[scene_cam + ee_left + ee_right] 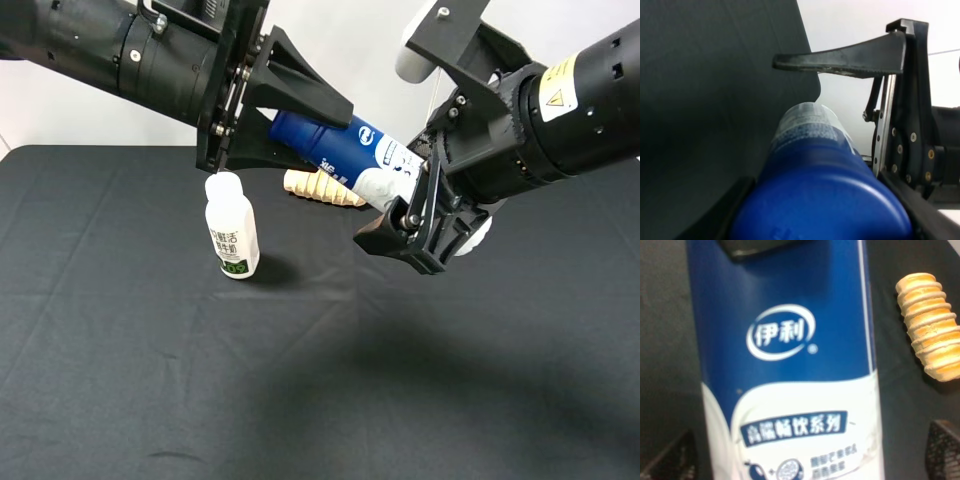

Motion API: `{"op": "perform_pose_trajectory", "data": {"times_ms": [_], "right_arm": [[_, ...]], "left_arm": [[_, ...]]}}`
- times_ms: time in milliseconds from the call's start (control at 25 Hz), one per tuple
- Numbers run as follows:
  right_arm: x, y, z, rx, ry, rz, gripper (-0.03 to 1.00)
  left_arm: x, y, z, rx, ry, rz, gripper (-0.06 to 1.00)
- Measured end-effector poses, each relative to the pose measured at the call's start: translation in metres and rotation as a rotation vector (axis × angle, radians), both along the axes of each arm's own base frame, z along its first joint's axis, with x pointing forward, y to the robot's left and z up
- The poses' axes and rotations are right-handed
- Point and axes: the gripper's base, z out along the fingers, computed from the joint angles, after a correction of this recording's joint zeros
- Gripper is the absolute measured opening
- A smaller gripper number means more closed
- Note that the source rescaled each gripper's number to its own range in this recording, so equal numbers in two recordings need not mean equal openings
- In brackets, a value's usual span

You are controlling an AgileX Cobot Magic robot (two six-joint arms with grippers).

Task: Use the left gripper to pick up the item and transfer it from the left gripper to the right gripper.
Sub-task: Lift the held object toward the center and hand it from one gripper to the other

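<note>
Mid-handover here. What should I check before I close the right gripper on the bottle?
1. Hold: left gripper shut on the blue end of the item: ok.
2. Height: item tilted, lifted off the table: ok.
3. Readiness: right gripper open, its fingers wide apart: ok.
4. Alignment: the item's white lower body lies between those fingers: ok.
5. Clearance: gap between the small white bottle and the left gripper above it: cannot tell.
6. Bread roll lies on the table, apart from both grippers: ok.
</note>
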Motion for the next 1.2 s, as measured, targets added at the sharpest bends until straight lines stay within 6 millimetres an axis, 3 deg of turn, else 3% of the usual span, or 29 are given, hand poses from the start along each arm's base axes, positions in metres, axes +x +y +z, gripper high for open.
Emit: {"op": "perform_pose_trajectory", "data": {"times_ms": [40,80,160,240,720,760,920,960,1080,1200], "right_arm": [[0.0,0.0,0.0,-0.001,-0.001,0.001,0.81],[0.0,0.0,0.0,-0.002,-0.004,0.001,0.57],[0.0,0.0,0.0,-0.005,-0.01,0.007,0.0],[0.0,0.0,0.0,-0.01,-0.014,0.01,0.1],[0.0,0.0,0.0,-0.014,-0.017,0.012,0.07],[0.0,0.0,0.0,-0.014,-0.017,0.012,0.07],[0.0,-0.001,-0.002,-0.036,-0.006,0.015,0.07],[0.0,-0.001,-0.002,-0.036,-0.006,0.015,0.07],[0.0,-0.001,-0.002,-0.036,-0.005,0.014,0.07],[0.0,-0.001,-0.002,-0.035,-0.005,0.013,0.07]], "left_arm": [[0.0,0.0,0.0,0.0,0.0,0.0,0.02],[0.0,0.0,0.0,0.0,0.0,0.0,0.02],[0.001,0.0,0.0,-0.003,-0.001,0.006,0.02],[0.001,0.0,0.001,-0.003,-0.003,0.007,0.02],[0.001,0.0,0.001,-0.003,-0.004,0.009,0.02],[0.001,0.0,0.001,-0.006,-0.002,0.012,0.06],[-0.003,-0.001,0.005,-0.039,0.039,-0.022,0.74],[-0.004,-0.001,0.006,-0.045,0.047,-0.034,0.84],[-0.007,-0.001,0.007,-0.054,0.057,-0.058,0.96],[-0.009,-0.001,0.008,-0.061,0.064,-0.079,0.98]]}}
